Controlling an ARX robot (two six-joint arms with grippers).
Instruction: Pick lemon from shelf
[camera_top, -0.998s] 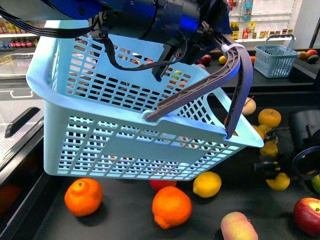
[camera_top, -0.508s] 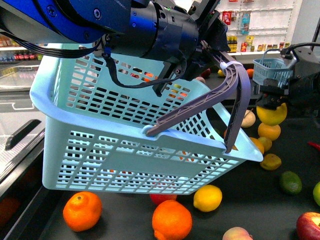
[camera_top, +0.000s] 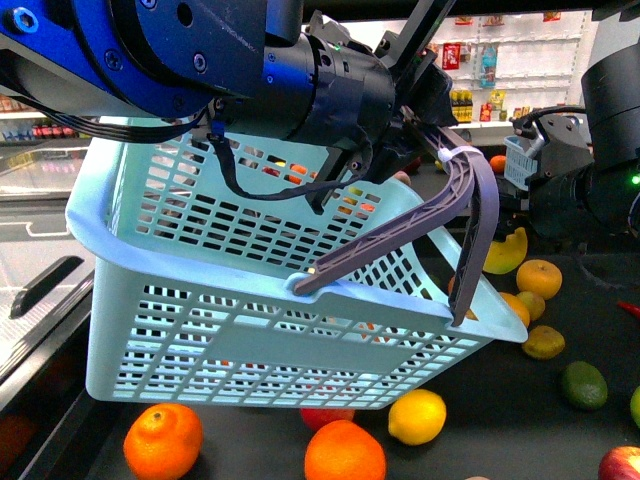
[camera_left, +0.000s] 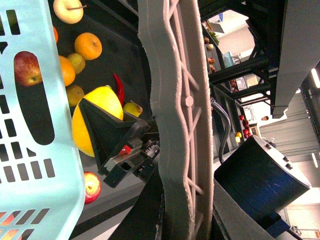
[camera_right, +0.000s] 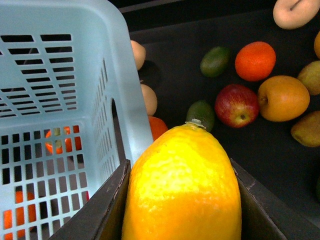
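Checking your setup: your right gripper (camera_right: 182, 210) is clamped on the lemon (camera_right: 182, 170), held clear above the shelf (camera_top: 500, 420) just beside the basket (camera_top: 250, 330), which your left gripper (camera_top: 425, 115) hangs by its handle (camera_top: 400, 225), rim tipped low toward that side, likely for an easy drop-in.

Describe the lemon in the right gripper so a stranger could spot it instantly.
Find the big pale blue basket hanging over the fruit shelf. Just past its handle end, the right gripper clamps a lemon. It is held up between dark fingers, unlike the other lemon, which lies on the tray below the basket.
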